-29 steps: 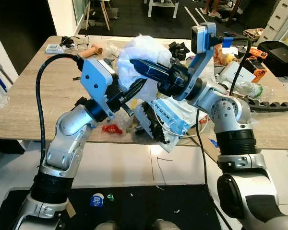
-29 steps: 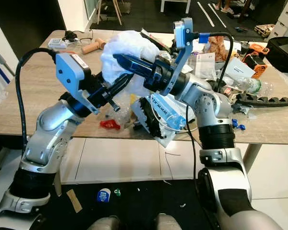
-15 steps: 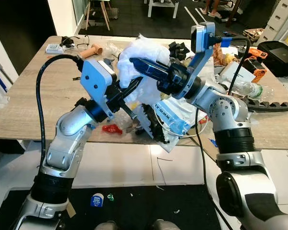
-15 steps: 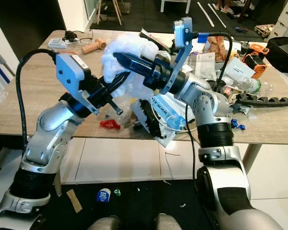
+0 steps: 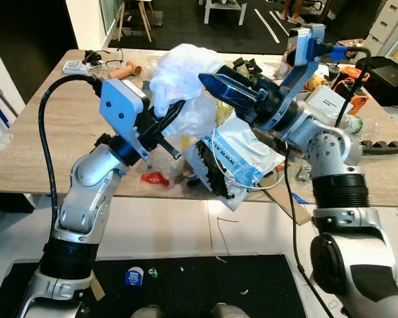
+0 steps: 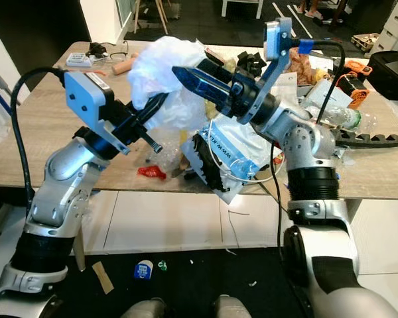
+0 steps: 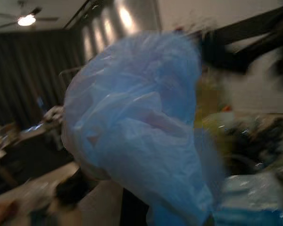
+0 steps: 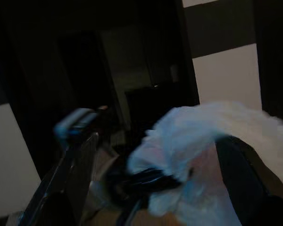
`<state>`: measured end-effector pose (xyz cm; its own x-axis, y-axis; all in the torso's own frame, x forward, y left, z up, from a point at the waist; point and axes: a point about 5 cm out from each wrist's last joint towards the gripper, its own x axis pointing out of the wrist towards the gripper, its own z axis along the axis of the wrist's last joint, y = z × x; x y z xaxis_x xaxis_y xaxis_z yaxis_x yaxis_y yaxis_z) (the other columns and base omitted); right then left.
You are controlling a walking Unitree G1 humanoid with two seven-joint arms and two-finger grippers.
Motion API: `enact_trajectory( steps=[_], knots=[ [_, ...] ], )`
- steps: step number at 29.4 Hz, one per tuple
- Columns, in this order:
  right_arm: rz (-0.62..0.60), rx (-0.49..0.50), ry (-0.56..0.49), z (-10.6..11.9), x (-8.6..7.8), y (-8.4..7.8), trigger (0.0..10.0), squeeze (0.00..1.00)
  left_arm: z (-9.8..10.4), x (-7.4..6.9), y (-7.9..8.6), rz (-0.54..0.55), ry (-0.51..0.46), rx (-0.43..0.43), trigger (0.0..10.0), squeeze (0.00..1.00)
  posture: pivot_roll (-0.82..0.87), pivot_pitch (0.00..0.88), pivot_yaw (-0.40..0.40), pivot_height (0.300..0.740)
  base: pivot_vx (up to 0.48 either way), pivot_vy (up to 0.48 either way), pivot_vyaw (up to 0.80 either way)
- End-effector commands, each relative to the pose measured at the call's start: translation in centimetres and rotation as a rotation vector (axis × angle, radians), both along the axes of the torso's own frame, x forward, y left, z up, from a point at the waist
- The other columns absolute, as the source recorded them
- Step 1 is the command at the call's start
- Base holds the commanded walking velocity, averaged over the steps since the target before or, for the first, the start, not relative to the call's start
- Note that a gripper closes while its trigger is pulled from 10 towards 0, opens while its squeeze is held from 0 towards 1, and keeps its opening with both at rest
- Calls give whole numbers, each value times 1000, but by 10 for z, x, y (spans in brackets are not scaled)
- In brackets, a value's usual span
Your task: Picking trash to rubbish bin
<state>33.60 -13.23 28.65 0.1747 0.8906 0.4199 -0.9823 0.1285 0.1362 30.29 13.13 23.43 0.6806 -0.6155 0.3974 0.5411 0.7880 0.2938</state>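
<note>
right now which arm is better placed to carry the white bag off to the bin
Left. The left gripper is shut on the white plastic bag, lifted above the table; the right gripper sits beside it, apparently not gripping.

Silver jointed arms, black elbow bands, blue wrist camera boxes, thick black cables; left claw [image 5: 170,114], right claw [image 5: 215,84] long black fingers.

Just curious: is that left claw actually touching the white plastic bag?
Touching. The left eye view shows the left gripper fingers pinching the white plastic bag, lifted off the table.
</note>
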Motion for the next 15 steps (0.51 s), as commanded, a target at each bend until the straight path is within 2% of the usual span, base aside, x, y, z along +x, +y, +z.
enact_trajectory(
  steps=[1, 2, 3, 4, 6, 7, 8, 9, 10, 13, 15],
  knots=[
    [11, 11, -6, 0, -3, -3, 10000, 1000, -1, 2, 4, 24, -3, 23, 0, 0, -28, 0, -48, 740, 0, 0, 0],
    [-29, -26, 7, -5, -5, -10, 10000, 1000, -5, 4, 17, 77, 10, 41, 0, 0, -41, 0, -42, 740, 0, 0, 0],
    [-29, -26, 7, -5, -5, -10, 10000, 1000, -5, 4, 17, 77, 10, 41, 0, 0, -41, 0, -42, 740, 0, 0, 0],
    [-65, -59, 23, -16, -12, -16, 10000, 1000, -12, 4, 34, 136, 34, 52, 0, 0, -49, 0, -36, 740, 0, 0, 0],
    [-78, -61, 32, -19, -14, -17, 10000, 1000, -15, 3, 41, 159, 46, 50, 0, 0, -51, 0, -35, 740, 0, 0, 0],
    [-82, -48, 50, -22, -18, -17, 10000, 663, -20, 3, 50, 196, 67, 30, 0, 0, -51, 0, -35, 740, 0, 0, 0],
    [-76, -35, 65, -25, -22, -15, 10000, 149, -24, 2, 58, 230, 86, 12, 0, 0, -51, 0, -35, 740, 0, 0, 0],
    [-70, -28, 74, -27, -25, -14, 10000, 149, -27, 1, 63, 253, 97, 0, 0, 0, -51, 0, -35, 740, 0, 0, 0],
    [-45, -23, 89, -31, -30, -11, 10000, 0, -30, 0, 67, 270, 110, -24, 0, 0, -49, 0, -32, 740, 0, 0, 0],
    [-12, -13, 139, -44, -38, -3, 10000, 0, -32, -5, 74, 286, 124, -101, 0, 0, -41, 0, -38, 740, 0, 0, 0],
    [-83, 13, 195, -53, -38, -2, 10000, 0, -29, -13, 74, 267, 119, -188, 0, 0, -43, 0, -38, 740, 0, 0, 0]
  ],
)
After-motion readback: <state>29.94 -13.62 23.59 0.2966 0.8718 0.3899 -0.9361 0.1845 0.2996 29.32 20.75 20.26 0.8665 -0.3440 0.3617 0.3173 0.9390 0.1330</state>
